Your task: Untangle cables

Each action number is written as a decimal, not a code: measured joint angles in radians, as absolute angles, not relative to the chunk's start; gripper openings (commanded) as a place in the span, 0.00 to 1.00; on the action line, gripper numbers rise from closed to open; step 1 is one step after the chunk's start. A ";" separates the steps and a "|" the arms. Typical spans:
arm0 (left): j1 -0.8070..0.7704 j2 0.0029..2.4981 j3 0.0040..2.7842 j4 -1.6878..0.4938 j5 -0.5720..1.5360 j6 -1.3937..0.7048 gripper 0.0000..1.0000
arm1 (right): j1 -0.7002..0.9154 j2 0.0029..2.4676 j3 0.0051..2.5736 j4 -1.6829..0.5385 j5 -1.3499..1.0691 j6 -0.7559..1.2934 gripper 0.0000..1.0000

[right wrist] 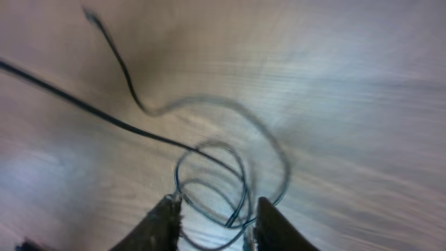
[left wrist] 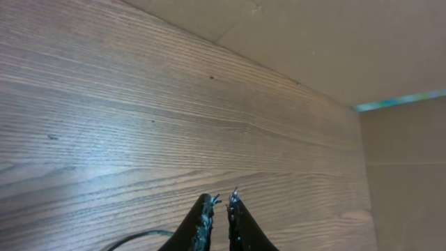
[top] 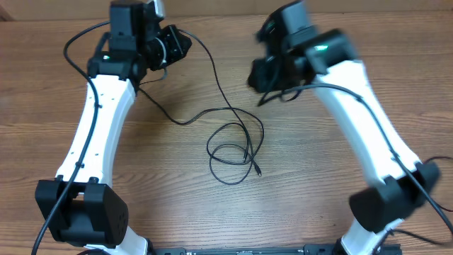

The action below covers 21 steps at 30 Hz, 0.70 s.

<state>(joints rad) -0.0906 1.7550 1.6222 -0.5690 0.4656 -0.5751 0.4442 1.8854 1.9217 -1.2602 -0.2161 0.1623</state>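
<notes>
We are observing the cables (top: 228,146) lying as loose loops near the centre of the table (top: 297,205). 1 strand is running toward the far edge, up to the left gripper (top: 178,44). Its fingertips (left wrist: 204,210) are sitting almost together, with only a sliver between them; we cannot tell whether a strand is pinched there. The right gripper (right wrist: 217,213) is hanging over the loops, its 2 fingers (right wrist: 164,222) standing well apart and gripping nothing. Its wrist view is blurred.
</notes>
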 measured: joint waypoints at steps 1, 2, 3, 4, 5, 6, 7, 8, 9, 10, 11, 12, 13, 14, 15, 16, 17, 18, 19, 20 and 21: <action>-0.081 1.755 1.622 -0.570 0.476 -0.573 0.16 | 0.459 1.906 1.875 -1.221 -0.237 0.145 0.45; -0.076 1.755 1.622 -0.571 0.483 -0.572 0.16 | 0.468 1.914 1.845 -1.198 -0.246 0.132 0.49; -0.070 1.755 1.622 -0.572 0.493 -0.570 0.16 | 0.485 1.922 1.787 -1.152 -0.264 0.107 0.50; -0.068 1.755 1.622 -0.572 0.496 -0.570 0.17 | 0.495 1.921 1.748 -1.105 -0.273 0.084 0.50; -0.067 1.755 1.623 -0.572 0.499 -0.570 0.17 | 0.500 1.917 1.723 -1.069 -0.277 0.079 0.50; -0.067 1.755 1.623 -0.575 0.501 -0.570 0.17 | 0.508 1.915 1.664 -1.017 -0.291 0.056 0.50; -0.067 1.755 1.623 -0.576 0.501 -0.567 0.17 | 0.509 1.914 1.619 -0.981 -0.306 0.046 0.50; -0.067 1.755 1.623 -0.577 0.501 -0.565 0.18 | 0.510 1.914 1.582 -0.963 -0.316 0.042 0.51; -0.067 1.755 1.623 -0.579 0.500 -0.562 0.18 | 0.510 1.914 1.548 -0.941 -0.326 0.036 0.53; -0.067 1.755 1.623 -0.579 0.498 -0.557 0.18 | 0.510 1.914 1.510 -0.911 -0.336 0.027 0.57; -0.067 1.755 1.623 -0.580 0.497 -0.553 0.18 | 0.511 1.914 1.486 -0.872 -0.340 0.016 0.62; -0.067 1.755 1.623 -0.580 0.497 -0.551 0.17 | 0.513 1.914 1.458 -0.803 -0.341 0.007 0.68; -0.067 1.755 1.623 -0.580 0.497 -0.551 0.17 | 0.513 1.914 1.445 -0.770 -0.340 -0.004 0.72; -0.067 1.755 1.623 -0.581 0.497 -0.550 0.17 | 0.514 1.914 1.425 -0.719 -0.336 -0.009 0.74; -0.067 1.755 1.623 -0.584 0.498 -0.548 0.17 | 0.516 1.912 1.397 -0.638 -0.323 -0.018 0.75; -0.067 1.755 1.623 -0.590 0.498 -0.548 0.17 | 0.517 1.912 1.380 -0.596 -0.314 -0.022 0.74; -0.067 1.755 1.623 -0.594 0.498 -0.548 0.17 | 0.518 1.913 1.359 -0.545 -0.305 -0.023 0.68; -0.067 1.755 1.623 -0.598 0.498 -0.548 0.17 | 0.518 1.913 1.331 -0.471 -0.294 -0.032 0.56; -0.067 1.755 1.623 -0.601 0.499 -0.548 0.17 | 0.519 1.913 1.320 -0.446 -0.291 -0.027 0.46; -0.067 1.755 1.623 -0.602 0.499 -0.548 0.17 | 0.519 1.914 1.311 -0.421 -0.284 -0.029 0.39; -0.067 1.755 1.623 -0.603 0.500 -0.548 0.17 | 0.519 1.914 1.306 -0.404 -0.280 -0.025 0.32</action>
